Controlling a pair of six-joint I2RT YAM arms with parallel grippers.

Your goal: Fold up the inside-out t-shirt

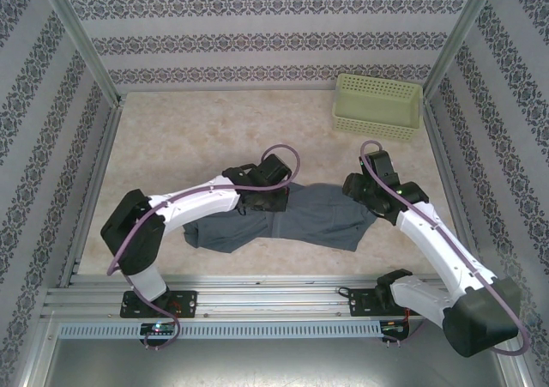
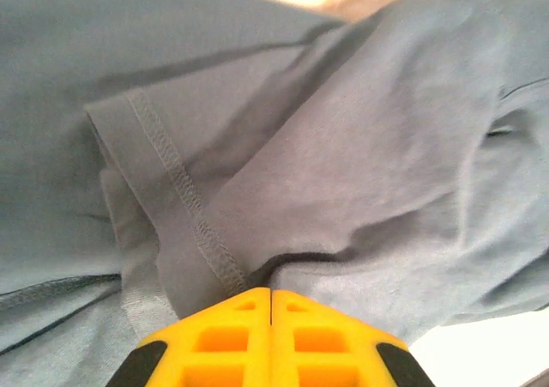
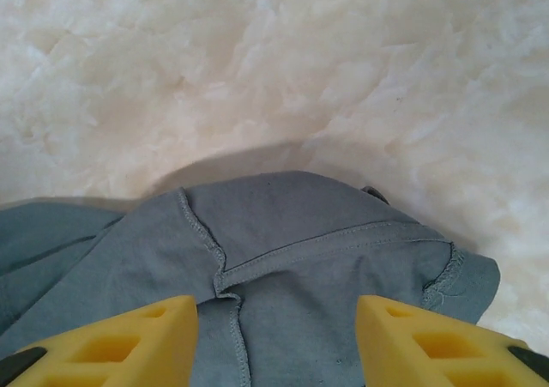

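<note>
Our left claw [image 2: 271,296] pinches a thin hem of the inside-out t-shirt [image 2: 369,147] and may slip; our right claw [image 3: 273,311] stands open, holding nothing.

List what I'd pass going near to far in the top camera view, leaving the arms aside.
Aluminium mounting rail → slate blue-grey t-shirt → pale green perforated basket → patterned back wall
</note>
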